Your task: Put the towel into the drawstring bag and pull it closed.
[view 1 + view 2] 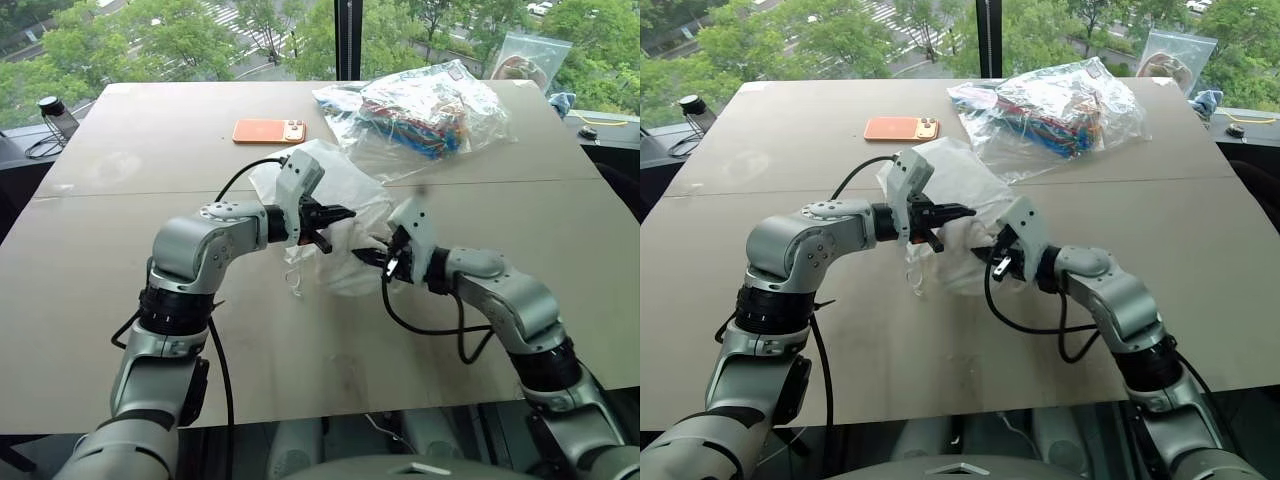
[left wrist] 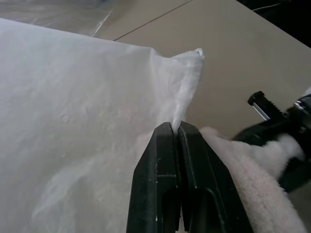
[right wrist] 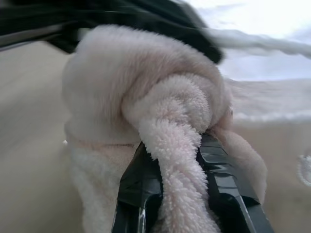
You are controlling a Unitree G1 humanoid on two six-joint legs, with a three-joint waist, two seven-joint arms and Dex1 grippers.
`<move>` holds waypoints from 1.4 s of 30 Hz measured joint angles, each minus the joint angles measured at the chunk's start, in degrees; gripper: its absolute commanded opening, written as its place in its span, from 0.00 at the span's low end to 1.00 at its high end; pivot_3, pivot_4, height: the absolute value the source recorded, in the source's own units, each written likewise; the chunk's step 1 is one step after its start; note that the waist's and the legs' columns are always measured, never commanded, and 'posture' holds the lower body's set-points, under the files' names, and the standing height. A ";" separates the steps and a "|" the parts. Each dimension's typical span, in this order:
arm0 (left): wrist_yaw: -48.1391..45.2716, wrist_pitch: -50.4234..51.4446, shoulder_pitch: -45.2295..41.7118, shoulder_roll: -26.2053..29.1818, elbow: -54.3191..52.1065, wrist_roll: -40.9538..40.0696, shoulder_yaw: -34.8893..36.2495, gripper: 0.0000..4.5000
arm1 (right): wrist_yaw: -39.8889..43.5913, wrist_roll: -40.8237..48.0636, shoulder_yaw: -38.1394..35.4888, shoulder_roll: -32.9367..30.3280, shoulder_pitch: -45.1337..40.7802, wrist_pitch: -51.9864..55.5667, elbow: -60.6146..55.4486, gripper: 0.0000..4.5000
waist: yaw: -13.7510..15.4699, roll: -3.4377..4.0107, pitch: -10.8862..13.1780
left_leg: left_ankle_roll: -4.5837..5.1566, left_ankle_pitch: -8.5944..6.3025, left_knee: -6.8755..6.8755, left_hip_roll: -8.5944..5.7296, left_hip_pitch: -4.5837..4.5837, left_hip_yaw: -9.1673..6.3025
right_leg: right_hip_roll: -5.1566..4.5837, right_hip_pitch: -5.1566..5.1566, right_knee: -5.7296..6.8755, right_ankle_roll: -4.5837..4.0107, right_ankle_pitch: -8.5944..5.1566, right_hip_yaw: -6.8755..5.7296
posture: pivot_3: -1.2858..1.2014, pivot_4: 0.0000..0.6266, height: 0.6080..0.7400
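Right wrist view: right gripper (image 3: 187, 160) is clamping the towel (image 3: 160, 111).
Above the table (image 1: 120, 290), the left gripper (image 2: 177, 131) is pinching the bag (image 2: 73, 121) edge closed-jawed, towel just beside the bag's mouth.

Much of the towel (image 3: 146, 111) is hidden behind the right gripper (image 1: 378, 259) in the head views, and its lower folds are cut off by the right wrist view's edge. The drawstring bag (image 2: 73, 121) is cropped in the left wrist view; its opening cannot be made out. A blurred dark shape crosses above the towel.
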 measured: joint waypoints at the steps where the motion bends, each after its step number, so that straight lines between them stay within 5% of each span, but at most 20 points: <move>1: -0.27 -0.34 0.42 0.46 -0.58 0.09 -0.04 0.00 | -1.27 -0.11 -0.65 1.35 -0.03 0.06 1.85 0.02 | 0.04 0.00 0.00 | 0.00 0.00 0.00 0.00 -0.07 0.00 | 0.00 -0.05 -0.02 0.00 0.00 -0.01 | 0.52 0.24 1.00; 12: -1.60 -1.17 3.56 2.28 -3.05 0.05 0.01 0.00 | -8.11 0.41 -6.12 8.26 0.22 -0.40 8.10 0.02 | 0.15 0.01 0.00 | 0.00 0.00 0.06 -0.01 -0.25 -0.05 | -0.02 -0.23 0.04 0.00 0.01 -0.06 | 0.52 0.24 1.00; 23: -2.59 11.55 0.78 0.30 -4.97 -11.61 7.12 0.00 | -11.03 17.44 -23.50 20.98 -0.39 0.10 8.97 0.02 | 0.24 0.05 0.03 | 0.00 0.00 0.08 -0.01 -0.30 -0.10 | -0.05 -0.22 0.02 0.00 0.01 -0.16 | 0.52 0.24 1.00; 32: 3.90 25.09 -7.90 -8.67 -1.90 -23.45 15.86 0.00 | -7.34 18.06 -16.37 20.12 -1.01 -3.54 9.17 0.02 | -0.34 0.14 0.08 | 0.00 0.00 0.06 0.01 -0.23 -0.10 | 0.02 -0.24 0.08 0.00 0.01 -0.11 | 0.52 0.24 1.00; 42: 5.61 25.09 -0.21 -4.24 -2.38 -23.40 17.27 0.00 | -10.83 33.71 -23.97 21.67 1.23 -2.37 6.01 0.02 | -0.03 0.21 0.11 | 0.00 0.00 0.06 -0.01 -0.28 -0.15 | -0.04 -0.23 0.05 -0.01 0.02 -0.17 | 0.52 0.24 1.00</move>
